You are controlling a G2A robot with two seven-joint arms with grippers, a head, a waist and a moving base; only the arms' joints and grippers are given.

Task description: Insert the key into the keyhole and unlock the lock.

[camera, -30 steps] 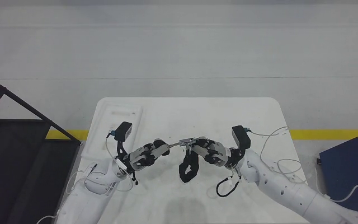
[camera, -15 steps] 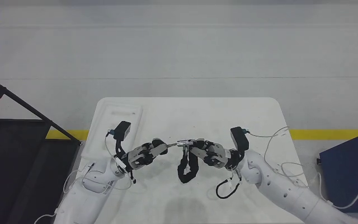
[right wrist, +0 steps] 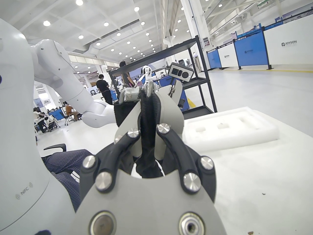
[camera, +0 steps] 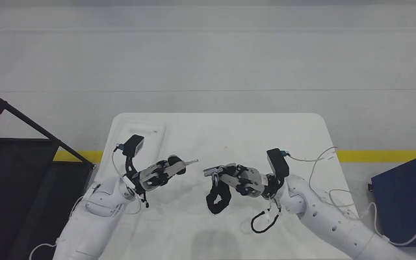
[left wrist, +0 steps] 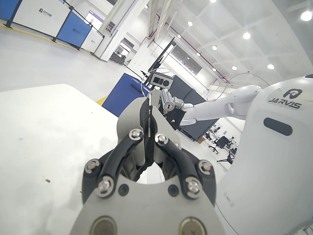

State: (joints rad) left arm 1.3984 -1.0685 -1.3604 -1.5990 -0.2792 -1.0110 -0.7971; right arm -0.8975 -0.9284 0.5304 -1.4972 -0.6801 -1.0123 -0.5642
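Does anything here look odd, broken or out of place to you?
Nothing is spilled or broken. The left gripper, jaws shut on the key, holds it in the air short of the lock in the right gripper, so a gap separates them. A few dark specks dot the table.

L claw (camera: 178,162) clamped, R claw (camera: 224,171) clamped; arms bent inward, tips facing, not touching.

Open air lies between the key (camera: 189,161) and the lock (camera: 212,172), so that way is free. The lock's black loop (camera: 218,197) hangs below it and blocks there. The foam tray (camera: 153,127) sits well apart, at the table's (camera: 260,140) far left corner.
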